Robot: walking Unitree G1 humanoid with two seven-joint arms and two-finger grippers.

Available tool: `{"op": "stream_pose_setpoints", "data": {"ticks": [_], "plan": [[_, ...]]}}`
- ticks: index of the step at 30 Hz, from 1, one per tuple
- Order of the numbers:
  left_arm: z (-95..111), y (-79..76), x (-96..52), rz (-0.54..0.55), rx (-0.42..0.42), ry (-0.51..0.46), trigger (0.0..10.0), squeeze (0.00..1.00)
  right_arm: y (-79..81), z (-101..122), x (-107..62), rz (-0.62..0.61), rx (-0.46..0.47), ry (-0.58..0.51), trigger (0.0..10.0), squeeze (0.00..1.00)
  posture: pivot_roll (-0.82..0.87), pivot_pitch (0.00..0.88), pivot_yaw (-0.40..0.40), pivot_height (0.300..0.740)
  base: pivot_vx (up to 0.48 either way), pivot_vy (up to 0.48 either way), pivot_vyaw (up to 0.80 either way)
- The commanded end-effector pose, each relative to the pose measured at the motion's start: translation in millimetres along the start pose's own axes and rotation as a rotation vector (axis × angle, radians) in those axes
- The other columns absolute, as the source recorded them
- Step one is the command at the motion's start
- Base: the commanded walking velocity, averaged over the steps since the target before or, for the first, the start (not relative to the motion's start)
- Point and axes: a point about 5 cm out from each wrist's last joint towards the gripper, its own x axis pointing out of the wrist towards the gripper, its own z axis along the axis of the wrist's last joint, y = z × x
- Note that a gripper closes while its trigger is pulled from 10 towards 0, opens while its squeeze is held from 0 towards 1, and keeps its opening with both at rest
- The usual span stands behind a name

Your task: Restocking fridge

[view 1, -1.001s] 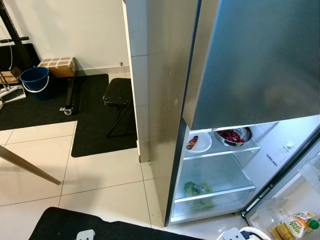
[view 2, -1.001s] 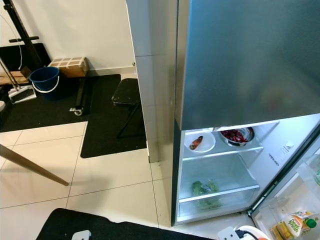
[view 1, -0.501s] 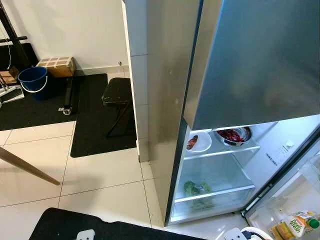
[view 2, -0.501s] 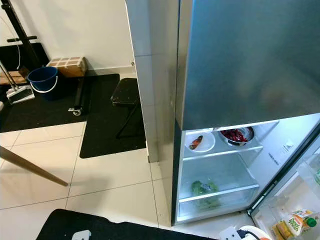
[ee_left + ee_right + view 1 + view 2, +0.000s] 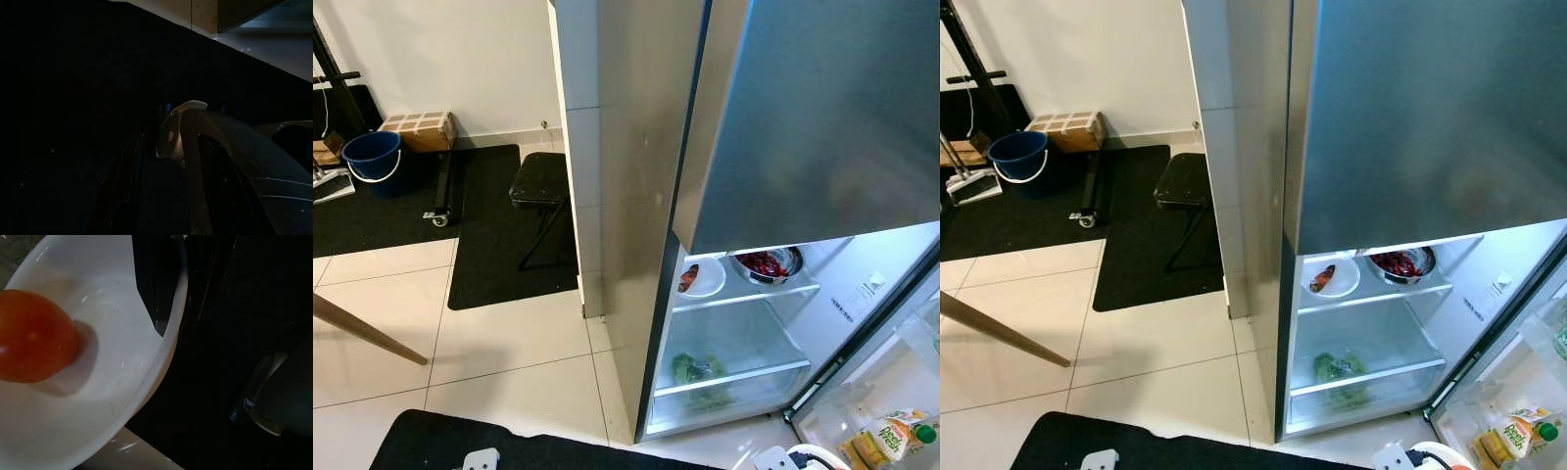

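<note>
Closest to the robot, at the lower edge of the head views, a curved white rim [image 5: 808, 454] pokes up on the right side, and the right wrist view explains it: a smooth white ceramic bowl [image 5: 98, 382] with a round red-orange tomato [image 5: 34, 335] resting in it, carried low and level, presumably so the fruit does not roll out. The right gripper's black fingers [image 5: 183, 264] run along the bowl's rim and seem to pinch it, though the dark picture leaves that a judgement rather than a plain sighting. The left wrist view is very dark; I cannot tell whether the left gripper is open or closed, and a pale curved shape [image 5: 183, 127] there may be the rim of something, too dim to name. Just beyond, the tall stainless-steel fridge [image 5: 646, 196] stands with its lower door swung wide to the right, its door shelf [image 5: 1518, 392] holding a green-and-white carton [image 5: 891, 436]. Inside, the lit glass upper shelf [image 5: 1371, 292] carries a small white plate with a reddish morsel [image 5: 1330, 278] beside a shiny metal bowl of dark red food [image 5: 1398, 264]; the bare glass shelf below looks like the likely spot for the tomato bowl. Below sits a clear drawer with leafy greens [image 5: 1337, 369]. Farther off, left of the fridge, a black stool [image 5: 540, 181] stands on a dark floor mat [image 5: 489, 235], and by the far wall are a blue plastic bucket [image 5: 372, 157] and a brown cardboard box [image 5: 419, 129].
</note>
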Motion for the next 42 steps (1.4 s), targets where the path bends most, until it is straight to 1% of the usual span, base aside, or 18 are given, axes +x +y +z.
{"op": "stream_pose_setpoints", "data": {"ticks": [1,6,21,27,31,35,42], "plan": [[-3.4,-2.4,0.2,0.0,-0.011,0.011,10.0,0.0,-4.2,0.1,-0.3,-0.011,-0.017,0.002,10.0,0.0,-0.02,0.0,-0.013,0.74,0.0,0.0,0.0],[-6.1,-5.0,0.5,-0.006,-0.011,0.019,10.0,0.0,-8.5,1.9,-0.3,-0.022,-0.014,-0.002,10.0,0.0,-0.04,0.0,-0.011,0.74,0.0,0.0,0.0],[-5.0,-4.3,0.5,-0.007,-0.012,0.019,10.0,0.0,-5.1,3.0,0.1,-0.015,-0.014,-0.004,10.0,0.0,-0.03,0.0,-0.005,0.74,0.0,0.0,0.0],[-3.2,-3.1,0.5,-0.002,-0.02,0.009,10.0,0.0,-5.7,-0.4,-0.4,-0.014,-0.021,0.005,10.0,0.0,-0.03,0.0,-0.014,0.74,0.0,0.0,0.0],[-6.8,-2.0,-0.5,0.003,-0.019,0.022,10.0,0.0,-6.8,-0.5,-0.6,-0.017,-0.018,0.004,10.0,0.0,-0.03,0.0,-0.012,0.74,0.0,0.0,0.0],[-7.8,-4.5,0.0,-0.004,-0.02,0.023,10.0,0.0,-10.4,0.8,-0.7,-0.023,-0.024,0.002,10.0,0.0,-0.03,0.0,-0.017,0.74,0.0,0.0,0.0],[-7.1,-6.1,0.6,-0.01,-0.009,0.025,10.0,0.0,-10.2,1.7,-0.6,-0.02,-0.03,0.0,10.0,0.0,-0.02,0.0,-0.017,0.74,0.0,0.0,0.0]]}}
